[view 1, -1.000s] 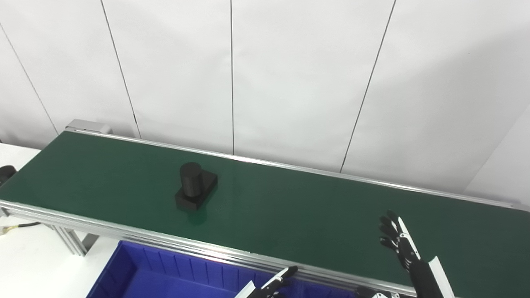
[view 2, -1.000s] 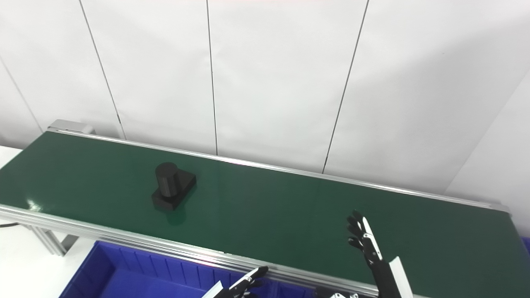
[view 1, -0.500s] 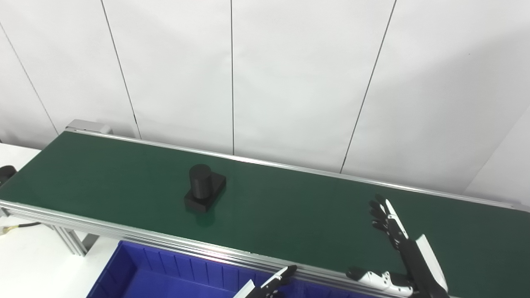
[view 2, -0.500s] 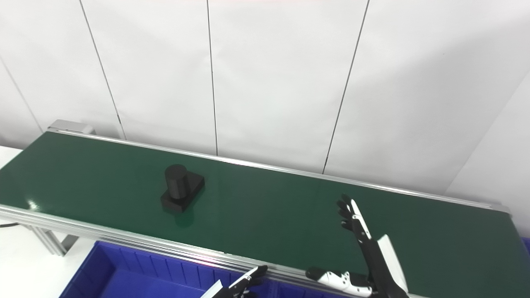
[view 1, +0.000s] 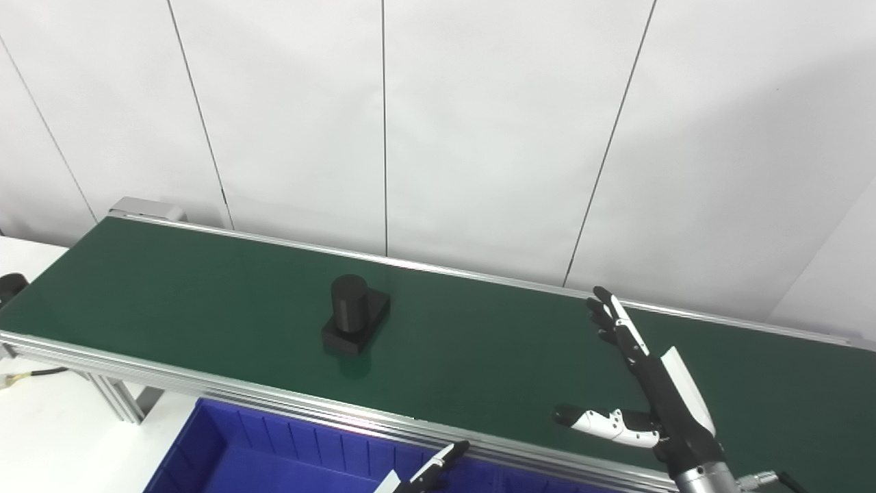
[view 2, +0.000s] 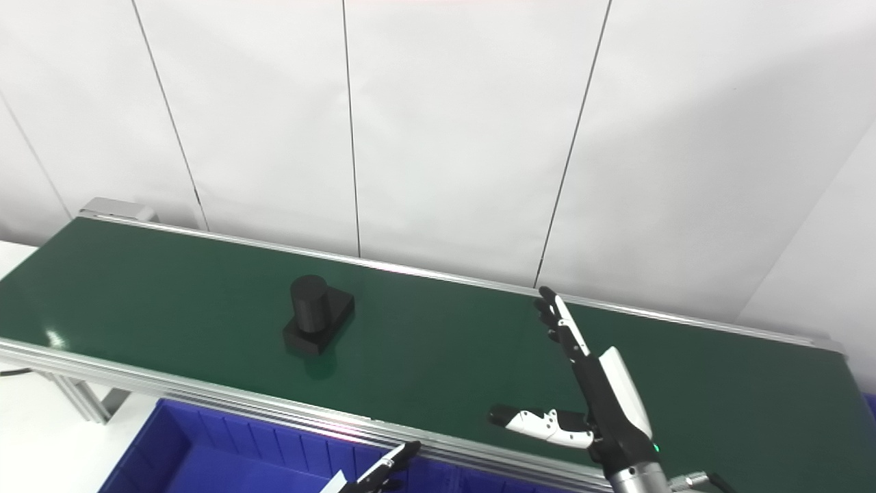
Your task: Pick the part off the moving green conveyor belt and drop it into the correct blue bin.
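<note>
- Left eye view has the right hand [view 1: 640, 383] up over the green conveyor belt [view 1: 479, 349], fingers [view 1: 612, 318] straight and spread, thumb out sideways, holding nothing. Looks to me like it's set open to meet the part.
- left hand [view 1: 428, 472] only pokes a fingertip in at the bottom edge, over the blue bin [view 1: 274, 459]. Can't tell if it's open or closed.
- part [view 1: 354, 322] sits on the belt, well apart from the right hand, toward the left: matte black, stubby upright cylinder on a flat squarish base.

Black right hand [view 1: 657, 397], white-backed, with black-tipped white thumb and metal wrist
</note>
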You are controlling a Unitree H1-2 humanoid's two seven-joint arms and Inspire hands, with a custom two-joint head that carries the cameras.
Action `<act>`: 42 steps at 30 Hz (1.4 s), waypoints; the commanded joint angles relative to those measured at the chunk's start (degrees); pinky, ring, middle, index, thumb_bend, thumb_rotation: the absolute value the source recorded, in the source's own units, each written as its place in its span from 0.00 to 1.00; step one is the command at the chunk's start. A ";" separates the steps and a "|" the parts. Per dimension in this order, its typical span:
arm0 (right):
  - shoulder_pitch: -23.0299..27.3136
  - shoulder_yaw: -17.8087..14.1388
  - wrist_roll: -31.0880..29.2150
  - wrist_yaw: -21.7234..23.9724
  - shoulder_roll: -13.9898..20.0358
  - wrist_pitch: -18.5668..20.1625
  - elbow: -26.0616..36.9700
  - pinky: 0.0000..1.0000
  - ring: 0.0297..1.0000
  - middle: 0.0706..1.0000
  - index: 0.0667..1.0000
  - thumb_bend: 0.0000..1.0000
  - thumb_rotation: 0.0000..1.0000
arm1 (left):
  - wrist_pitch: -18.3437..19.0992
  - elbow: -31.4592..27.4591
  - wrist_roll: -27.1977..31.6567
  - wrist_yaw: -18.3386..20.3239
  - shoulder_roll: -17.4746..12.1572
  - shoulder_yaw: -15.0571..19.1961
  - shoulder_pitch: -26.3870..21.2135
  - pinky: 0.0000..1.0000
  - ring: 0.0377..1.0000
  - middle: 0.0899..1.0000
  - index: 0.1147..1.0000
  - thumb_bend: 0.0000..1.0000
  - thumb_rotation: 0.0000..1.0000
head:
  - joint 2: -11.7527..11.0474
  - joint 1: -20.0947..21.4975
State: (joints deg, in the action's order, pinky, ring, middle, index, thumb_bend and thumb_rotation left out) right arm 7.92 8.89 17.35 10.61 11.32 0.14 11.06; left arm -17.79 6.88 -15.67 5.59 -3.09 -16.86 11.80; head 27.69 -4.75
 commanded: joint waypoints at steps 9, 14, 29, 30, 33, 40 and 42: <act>6.43 1.95 2.18 0.76 -0.40 2.68 -3.88 0.83 0.91 0.94 1.00 0.90 0.60 | -2.43 -1.78 -1.23 -1.87 0.40 0.04 0.65 0.89 0.95 0.96 0.96 0.91 0.80 | 0.26 0.83; 9.37 2.29 2.26 -0.44 -2.23 2.44 -9.74 0.79 0.88 0.93 0.99 0.91 0.59 | -3.44 -0.71 -0.04 -1.71 0.72 0.03 0.22 0.89 0.95 0.95 0.95 0.92 0.82 | 0.14 1.26; 18.63 4.56 6.45 -2.89 -5.98 3.72 -21.27 0.73 0.85 0.94 0.99 0.94 0.59 | -4.37 0.11 2.32 -0.49 0.72 -0.55 0.05 0.88 0.95 0.97 0.94 0.92 0.79 | 0.03 3.11; 19.23 4.75 6.61 -2.80 -6.03 4.04 -21.74 0.74 0.86 0.94 0.99 0.94 0.58 | -4.57 0.18 2.38 -0.53 0.75 -0.57 0.05 0.88 0.95 0.97 0.94 0.92 0.79 | 0.11 3.12; 20.51 5.18 7.04 -2.66 -6.13 4.65 -22.73 0.74 0.87 0.95 0.99 0.94 0.58 | -4.76 0.27 2.84 -0.45 0.85 -0.59 0.09 0.88 0.95 0.96 0.93 0.92 0.78 | 0.15 3.11; 22.99 6.48 8.47 -2.39 -6.77 6.43 -24.35 0.72 0.90 0.99 1.00 0.95 0.57 | -4.23 -0.09 3.18 0.18 0.45 -0.95 0.13 0.88 0.95 0.97 0.94 0.92 0.78 | 0.05 3.28; 23.66 6.97 8.97 -2.60 -7.07 6.38 -25.22 0.74 0.91 0.99 1.00 0.95 0.57 | -4.17 -0.26 2.97 0.21 0.46 -0.96 0.22 0.88 0.95 0.97 0.94 0.92 0.78 | 0.05 3.37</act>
State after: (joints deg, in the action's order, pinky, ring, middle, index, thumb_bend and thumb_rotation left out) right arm 28.31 15.67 26.04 8.74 4.98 6.42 -14.64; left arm -20.21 7.87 -13.00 5.76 -2.90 -17.52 12.60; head 27.69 -1.32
